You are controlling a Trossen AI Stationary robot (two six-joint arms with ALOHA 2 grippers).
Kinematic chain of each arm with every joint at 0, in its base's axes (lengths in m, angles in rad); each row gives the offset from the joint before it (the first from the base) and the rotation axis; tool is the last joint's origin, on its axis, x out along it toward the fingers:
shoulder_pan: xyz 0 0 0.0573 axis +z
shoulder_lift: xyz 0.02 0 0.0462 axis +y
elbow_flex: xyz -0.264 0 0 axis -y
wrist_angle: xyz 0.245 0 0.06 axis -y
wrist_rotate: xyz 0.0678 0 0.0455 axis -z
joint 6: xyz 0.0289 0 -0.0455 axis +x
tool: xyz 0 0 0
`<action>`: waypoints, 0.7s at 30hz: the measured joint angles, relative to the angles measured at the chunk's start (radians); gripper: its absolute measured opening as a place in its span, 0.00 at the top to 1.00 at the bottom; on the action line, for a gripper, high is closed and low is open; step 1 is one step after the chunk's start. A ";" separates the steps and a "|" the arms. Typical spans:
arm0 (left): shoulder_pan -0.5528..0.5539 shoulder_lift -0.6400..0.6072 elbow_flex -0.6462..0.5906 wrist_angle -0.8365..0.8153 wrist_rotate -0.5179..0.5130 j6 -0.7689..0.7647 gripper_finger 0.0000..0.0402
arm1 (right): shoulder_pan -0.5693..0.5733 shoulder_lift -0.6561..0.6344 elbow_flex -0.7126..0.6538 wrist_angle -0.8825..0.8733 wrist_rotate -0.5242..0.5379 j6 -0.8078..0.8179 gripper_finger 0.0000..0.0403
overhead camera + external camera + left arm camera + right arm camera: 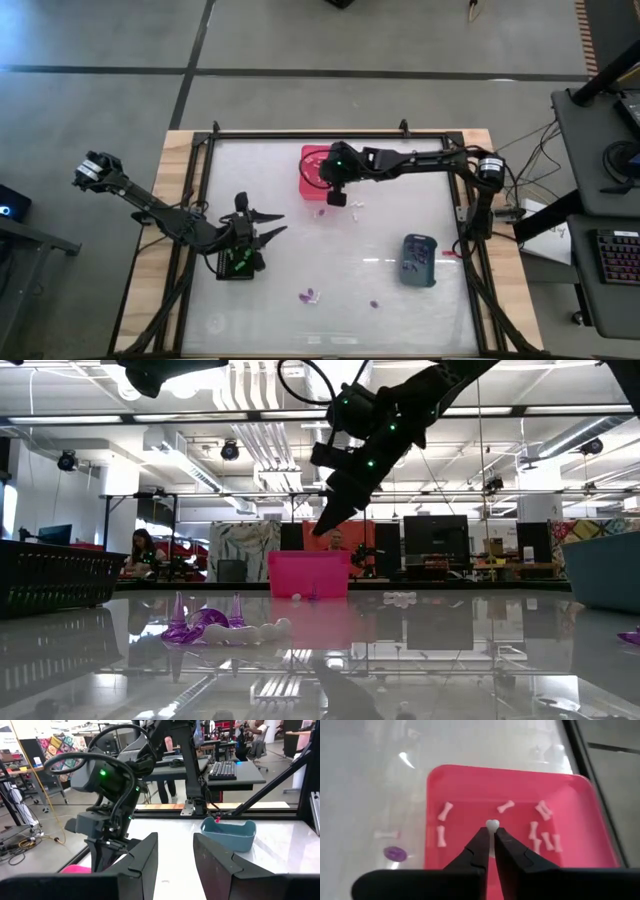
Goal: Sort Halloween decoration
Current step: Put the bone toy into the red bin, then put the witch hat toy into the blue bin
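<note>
Purple pieces (205,624) lie nearest on the bench (380,240). Right pincer (492,831) hangs over the pink bin (470,780), clamped on a white bone (492,824): light, stiff, slippery, best nipped mid-shaft. Left pincer (175,851) stands apart above the black bin (237,264).

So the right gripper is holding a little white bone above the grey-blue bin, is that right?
Not quite. The right gripper does pinch a small white bone, but it is above the pink bin, not the grey-blue bin. The right wrist view shows it, with more white bones lying inside.
</note>
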 joint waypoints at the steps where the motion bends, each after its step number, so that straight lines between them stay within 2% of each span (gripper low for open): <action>1: 0.000 0.000 0.000 -0.001 0.000 -0.003 0.73 | 0.000 0.004 0.002 0.000 -0.014 0.006 0.95; 10: 0.000 0.000 0.000 -0.045 0.000 -0.056 0.73 | 0.000 0.008 0.002 -0.001 -0.013 0.049 0.78; 16: -0.002 0.004 0.000 -0.090 0.015 -0.109 0.73 | 0.004 -0.029 0.002 -0.012 -0.013 0.117 0.76; 21: -0.002 0.034 0.003 -0.110 0.099 -0.152 0.73 | 0.034 -0.086 0.002 -0.088 -0.015 0.216 0.77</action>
